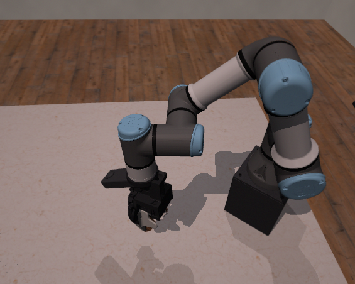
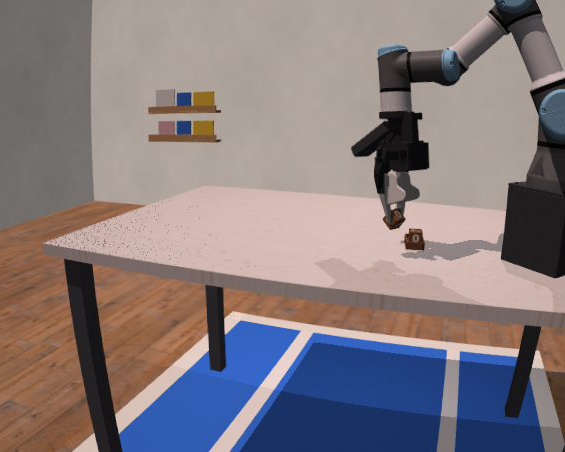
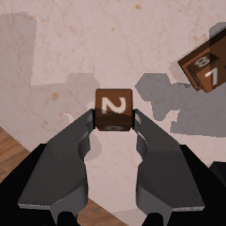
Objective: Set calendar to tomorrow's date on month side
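Note:
My gripper (image 1: 149,225) (image 2: 394,216) (image 3: 114,110) is shut on a brown cube (image 2: 394,220) (image 3: 114,106) and holds it above the table. In the wrist view this cube shows a white 2 lying on its side, with part of another digit on the narrow face below. In the exterior view it hangs tilted and shows a 0. The other brown cube (image 2: 415,236) (image 3: 212,75) sits in the wooden tray (image 2: 415,247), to the right of the held cube and lower. It shows a 0 in the exterior view, and 8 and 7 in the wrist view. In the top view the gripper hides the tray.
The tray stands on the pale table (image 1: 51,157) (image 2: 281,225), between the gripper and the arm's black base block (image 1: 255,201) (image 2: 541,230). Shadows of the arm fall around the tray. Wall shelves (image 2: 181,109) with coloured boxes are far behind.

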You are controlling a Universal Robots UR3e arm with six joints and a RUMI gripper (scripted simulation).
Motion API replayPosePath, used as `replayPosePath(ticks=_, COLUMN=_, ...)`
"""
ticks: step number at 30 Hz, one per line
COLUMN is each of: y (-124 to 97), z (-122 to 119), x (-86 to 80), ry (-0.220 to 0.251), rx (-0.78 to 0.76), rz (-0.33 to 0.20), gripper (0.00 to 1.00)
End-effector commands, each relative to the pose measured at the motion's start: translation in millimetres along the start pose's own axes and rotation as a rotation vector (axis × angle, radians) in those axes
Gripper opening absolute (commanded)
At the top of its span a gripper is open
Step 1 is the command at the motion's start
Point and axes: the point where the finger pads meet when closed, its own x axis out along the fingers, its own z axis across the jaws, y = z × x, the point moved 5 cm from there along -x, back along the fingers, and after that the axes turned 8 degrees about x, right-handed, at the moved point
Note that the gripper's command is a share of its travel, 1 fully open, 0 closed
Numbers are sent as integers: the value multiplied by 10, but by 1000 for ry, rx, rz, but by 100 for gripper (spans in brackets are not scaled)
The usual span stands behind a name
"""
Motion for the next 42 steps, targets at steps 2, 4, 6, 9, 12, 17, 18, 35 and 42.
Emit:
replayPosePath(ticks=2, y=9, z=-8, x=3, ry=-19, rx=-7, rz=-94, gripper=10)
replayPosePath(ticks=4, y=17, z=-8, x=0, ry=-20, rx=-6, rz=-110, gripper=10)
replayPosePath(ticks=6, y=23, z=-8, x=-3, ry=-21, rx=-6, rz=-124, gripper=10)
replayPosePath(ticks=9, y=30, z=-7, x=-7, ry=-22, rx=-5, rz=-140, gripper=10)
replayPosePath(ticks=12, y=34, z=-7, x=-9, ry=-23, rx=-5, rz=-150, gripper=10)
replayPosePath(ticks=17, y=35, z=-7, x=-10, ry=-23, rx=-5, rz=-154, gripper=10)
replayPosePath(ticks=18, y=35, z=-7, x=-10, ry=-23, rx=-5, rz=-154, gripper=10)
replayPosePath(ticks=35, y=52, z=-11, x=-5, ry=-27, rx=-5, rz=-174, gripper=10)
replayPosePath(ticks=42, y=82, z=-19, x=5, ry=-34, rx=-6, rz=-213, gripper=10)
